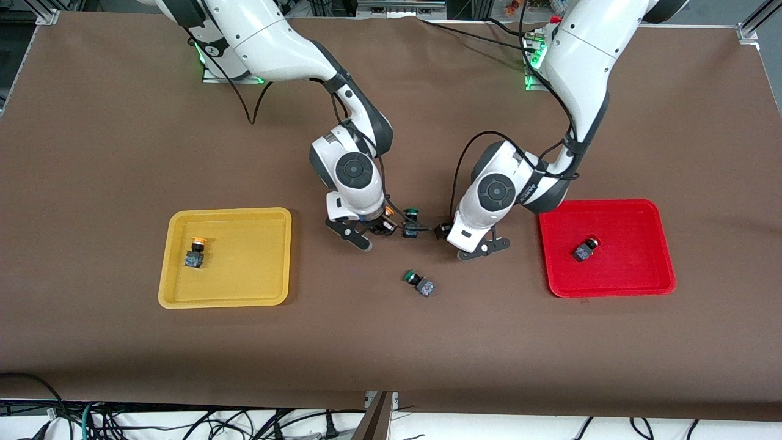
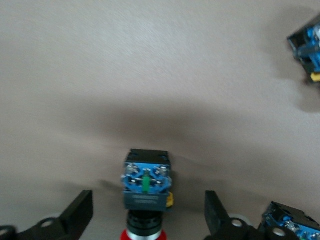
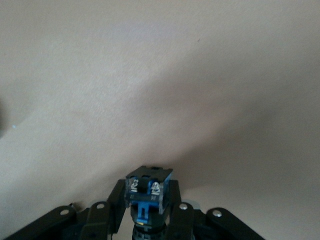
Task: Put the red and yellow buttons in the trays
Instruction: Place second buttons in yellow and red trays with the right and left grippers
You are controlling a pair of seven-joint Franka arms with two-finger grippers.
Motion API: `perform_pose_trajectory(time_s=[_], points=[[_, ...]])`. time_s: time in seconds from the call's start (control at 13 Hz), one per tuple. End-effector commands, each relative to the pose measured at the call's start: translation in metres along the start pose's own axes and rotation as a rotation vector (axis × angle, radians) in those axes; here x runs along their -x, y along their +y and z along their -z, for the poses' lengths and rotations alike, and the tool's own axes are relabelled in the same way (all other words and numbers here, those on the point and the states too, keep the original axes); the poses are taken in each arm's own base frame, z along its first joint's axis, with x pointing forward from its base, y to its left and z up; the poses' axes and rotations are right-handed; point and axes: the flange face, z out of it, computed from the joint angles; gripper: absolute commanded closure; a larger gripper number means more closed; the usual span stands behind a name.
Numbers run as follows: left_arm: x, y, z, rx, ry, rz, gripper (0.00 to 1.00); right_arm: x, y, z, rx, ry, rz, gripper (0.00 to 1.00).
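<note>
Right hand point(image 3: 145, 220) low over table point(image 1: 391, 342), fingers pinching yellow button point(image 3: 147, 192). Left hand point(image 2: 149, 212) spread, red button point(image 2: 146, 187) between fingers on table. Yellow tray point(image 1: 269, 256), red tray point(image 1: 647, 256) each hold one button.

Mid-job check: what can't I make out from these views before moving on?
- Right wrist view: cap of the black square push-button switch clamped in the right tool, cut off by the bottom edge.
- Left wrist view: black red-capped switch inside the open left tool, cap mostly cut off by the same edge.
- Front view: both switches mostly covered by the two tools above them.
</note>
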Motion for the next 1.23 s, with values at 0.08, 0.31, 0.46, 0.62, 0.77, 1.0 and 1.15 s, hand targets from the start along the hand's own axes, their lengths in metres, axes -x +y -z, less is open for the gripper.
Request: perform_pose_trajectory(time_s=[0.08,0.31,0.46,0.62,0.77,1.0,1.15], points=[[0.002,0.005,-0.005,0.015,0.021,-0.019,0.64,-0.052,0.016,0.02,0.012,-0.012,0.043,1.0],[-0.004,-0.001,0.002,0.006,0.029,-0.014,0.93,-0.13,0.057,0.053,0.073,-0.056,0.175,1.0],[-0.013,-0.015,0.03,-0.033,0.014,0.009,0.93,-0.187,0.095,0.075,0.091,-0.087,0.259,1.0],[-0.037,-0.053,0.073,-0.115,0.004,-0.017,0.92,-0.231,0.131,0.085,0.103,-0.12,0.363,1.0],[-0.068,-0.114,0.098,-0.172,-0.067,-0.094,0.92,-0.265,0.168,0.077,0.136,-0.151,0.423,1.0],[-0.121,-0.219,0.114,-0.15,-0.14,-0.295,0.91,-0.273,0.196,0.048,0.168,-0.194,0.473,1.0],[-0.156,-0.299,0.119,-0.099,-0.149,-0.499,0.84,-0.27,0.198,0.032,0.21,-0.194,0.506,1.0]])
